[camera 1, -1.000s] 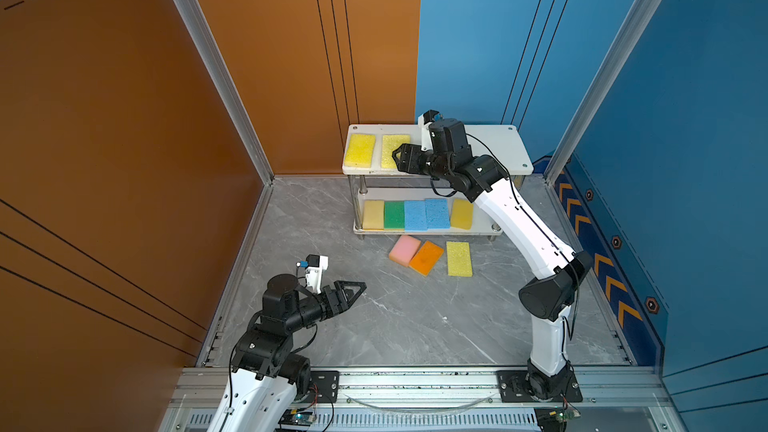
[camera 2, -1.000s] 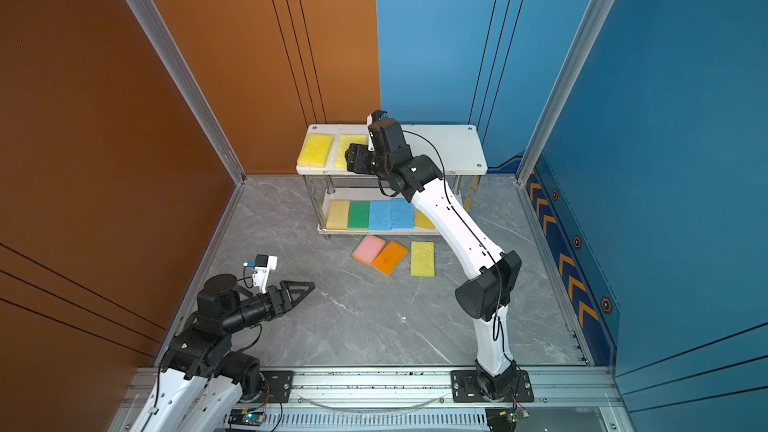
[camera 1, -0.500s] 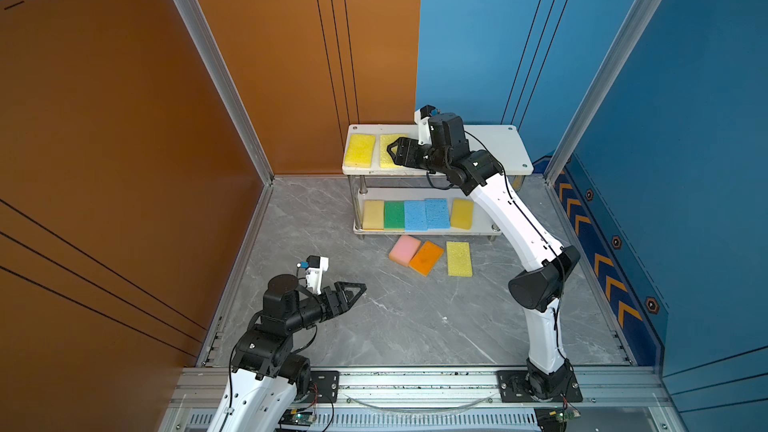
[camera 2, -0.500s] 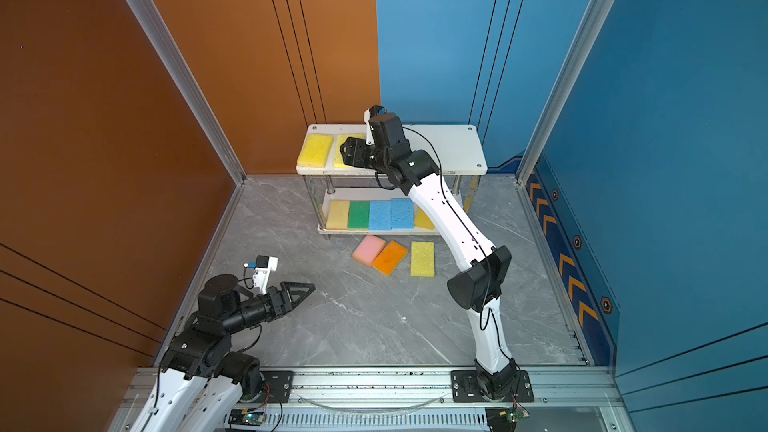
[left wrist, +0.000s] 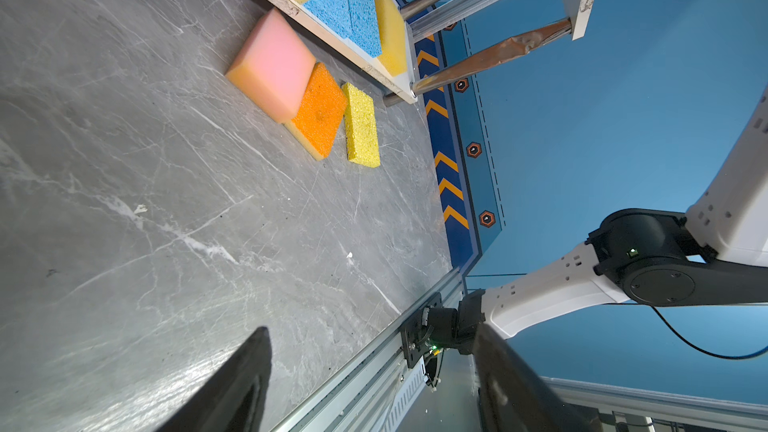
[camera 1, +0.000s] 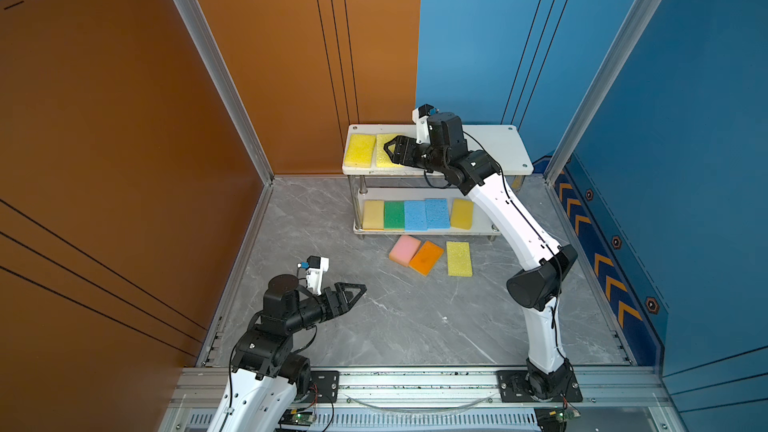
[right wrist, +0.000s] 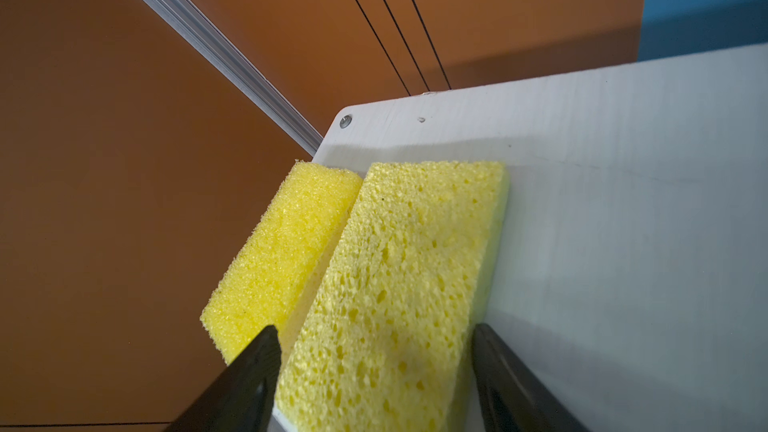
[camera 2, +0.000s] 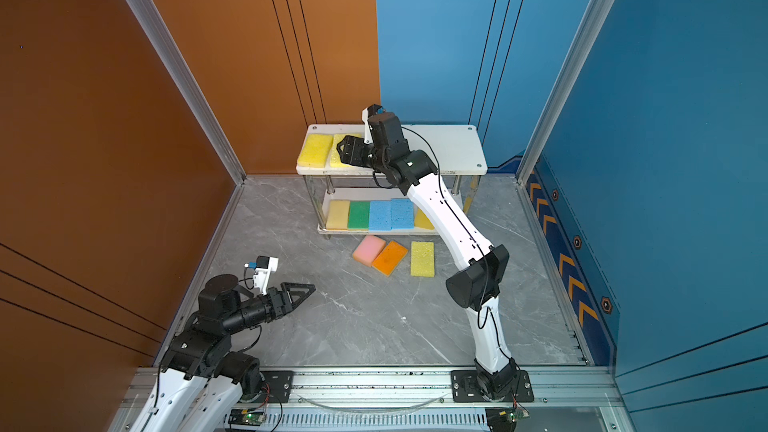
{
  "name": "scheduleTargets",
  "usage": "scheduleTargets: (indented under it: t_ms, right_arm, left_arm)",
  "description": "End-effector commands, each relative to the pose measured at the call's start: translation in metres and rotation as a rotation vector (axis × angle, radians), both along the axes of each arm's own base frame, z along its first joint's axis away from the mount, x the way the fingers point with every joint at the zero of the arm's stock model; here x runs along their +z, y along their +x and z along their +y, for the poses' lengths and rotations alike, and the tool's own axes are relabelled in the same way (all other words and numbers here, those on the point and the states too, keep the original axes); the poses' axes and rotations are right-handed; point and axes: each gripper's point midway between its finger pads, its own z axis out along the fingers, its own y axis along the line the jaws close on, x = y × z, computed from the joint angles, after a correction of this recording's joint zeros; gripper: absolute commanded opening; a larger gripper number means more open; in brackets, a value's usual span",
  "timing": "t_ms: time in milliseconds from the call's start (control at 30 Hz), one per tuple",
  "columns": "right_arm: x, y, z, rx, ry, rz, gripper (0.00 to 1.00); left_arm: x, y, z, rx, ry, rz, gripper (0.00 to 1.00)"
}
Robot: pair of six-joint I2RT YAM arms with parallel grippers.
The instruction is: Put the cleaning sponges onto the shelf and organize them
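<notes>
The shelf [camera 1: 498,151] stands against the back wall. On its top board lie a fine yellow sponge [camera 1: 360,150] and a coarse yellow sponge [right wrist: 399,268] side by side. My right gripper [right wrist: 374,328] is open and straddles the coarse one, which rests flat on the board. The lower board holds a pale yellow sponge [camera 1: 373,214], a green one [camera 1: 393,215], two blue ones [camera 1: 424,214] and another yellow one [camera 1: 462,214]. On the floor in front lie pink [camera 1: 404,248], orange [camera 1: 426,257] and coarse yellow [camera 1: 459,258] sponges. My left gripper [camera 1: 359,288] hovers open and empty at the front left.
The right half of the top board [camera 2: 449,151] is bare. Orange and blue walls close in the cell on three sides. An aluminium rail [camera 1: 415,384] carrying both arm bases runs along the front edge. The right arm's elbow [camera 1: 536,284] hangs over the floor right of the loose sponges.
The right wrist has risen and the gripper has shifted slightly left over the top board. The coarse yellow sponge stays flat there. The left arm has barely moved.
</notes>
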Motion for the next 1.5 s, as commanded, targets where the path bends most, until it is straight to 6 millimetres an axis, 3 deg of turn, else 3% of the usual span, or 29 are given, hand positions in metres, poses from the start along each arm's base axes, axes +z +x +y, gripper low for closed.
scheduleTargets:
  t_ms: [0, 300, 1467]
  right_arm:
    - [-0.022, -0.005, 0.013, 0.03, -0.008, 0.072, 0.74]
    - [-0.021, -0.008, 0.016, 0.037, -0.006, 0.069, 0.74]
    - [-0.033, 0.018, 0.011, 0.051, 0.021, 0.075, 0.75]
  left_arm:
    - [-0.001, -0.002, 0.0, -0.01, 0.007, -0.006, 0.77]
    - [0.001, -0.001, 0.0, -0.011, 0.006, -0.01, 0.78]
    - [-0.002, 0.0, 0.001, -0.007, 0.013, -0.003, 0.78]
